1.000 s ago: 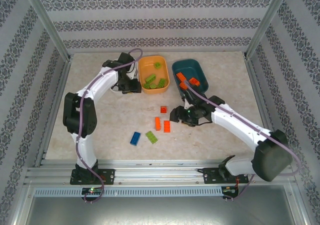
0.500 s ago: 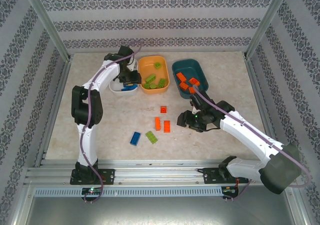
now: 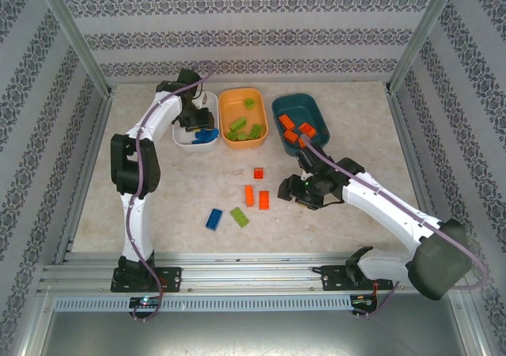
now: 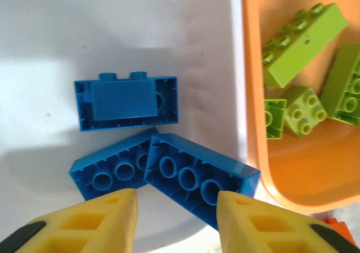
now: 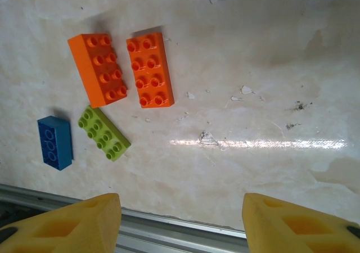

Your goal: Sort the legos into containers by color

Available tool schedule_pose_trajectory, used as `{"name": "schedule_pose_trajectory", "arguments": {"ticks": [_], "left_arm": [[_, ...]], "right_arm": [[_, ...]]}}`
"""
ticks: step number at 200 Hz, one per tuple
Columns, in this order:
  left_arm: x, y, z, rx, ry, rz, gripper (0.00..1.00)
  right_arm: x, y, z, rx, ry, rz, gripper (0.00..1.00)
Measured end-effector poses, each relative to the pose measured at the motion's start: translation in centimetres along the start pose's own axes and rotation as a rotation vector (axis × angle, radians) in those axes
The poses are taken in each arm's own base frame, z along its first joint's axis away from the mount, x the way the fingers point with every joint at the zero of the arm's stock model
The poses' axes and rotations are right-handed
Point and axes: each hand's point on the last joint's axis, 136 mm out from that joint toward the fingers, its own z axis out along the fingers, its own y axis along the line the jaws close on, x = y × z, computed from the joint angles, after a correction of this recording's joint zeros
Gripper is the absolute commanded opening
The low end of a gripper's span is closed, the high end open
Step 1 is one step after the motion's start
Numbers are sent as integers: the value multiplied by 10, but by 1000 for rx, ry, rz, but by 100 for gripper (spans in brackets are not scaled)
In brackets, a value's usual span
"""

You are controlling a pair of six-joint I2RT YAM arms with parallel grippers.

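My left gripper (image 3: 196,124) hangs over the white container (image 3: 186,138). Its jaws (image 4: 177,199) stand open, with bare tub floor between the fingers. Four blue legos lie there, and the nearest (image 4: 202,180) leans upside down on another, its end just past the right fingertip (image 4: 247,211). The orange container (image 3: 243,117) holds lime green legos (image 4: 301,42), and the teal container (image 3: 300,119) holds orange ones. My right gripper (image 3: 287,188) is open above the table (image 5: 180,219) with nothing in it. Two orange legos (image 5: 98,69) (image 5: 149,68), a green lego (image 5: 104,133) and a blue lego (image 5: 54,142) lie ahead of it.
A small red-orange brick (image 3: 258,173) lies loose just behind the orange pair. The metal rail (image 5: 169,227) of the table's near edge runs below my right fingers. Patterned walls and frame posts close in the table's left, right and far sides.
My left gripper has moved forward and left over the white container, and a blue brick now lies in it off the fingers. The right gripper shifted slightly to the right.
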Motion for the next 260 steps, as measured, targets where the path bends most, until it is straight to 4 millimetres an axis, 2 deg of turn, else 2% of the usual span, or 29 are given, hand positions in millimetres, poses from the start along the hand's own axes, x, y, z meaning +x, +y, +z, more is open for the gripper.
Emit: {"name": "schedule_pose_trajectory", "arguments": {"ticks": [11,20,62,133,192,229,246,260], "left_arm": [[1,-4,1,21,6,4,55],[3,-8,1,29,11,15,56],[8,-19,5,25,19,56,57],[10,-10,7,-30,19,69,56],[10,6,10,-104,24,61,52],[9,32,12,-152,39,21,52],[8,45,11,-171,43,-3,54],[5,49,8,-160,37,-21,62]], "right_arm": [[0,2,3,7,9,-4,59],[-1,4,4,8,12,-7,59],[-3,16,7,0,14,-28,59],[-4,18,8,2,11,-36,59],[-4,18,8,1,9,-33,59],[-4,18,8,1,9,-34,60],[-5,18,9,3,11,-33,59],[-6,20,10,6,14,-33,59]]}}
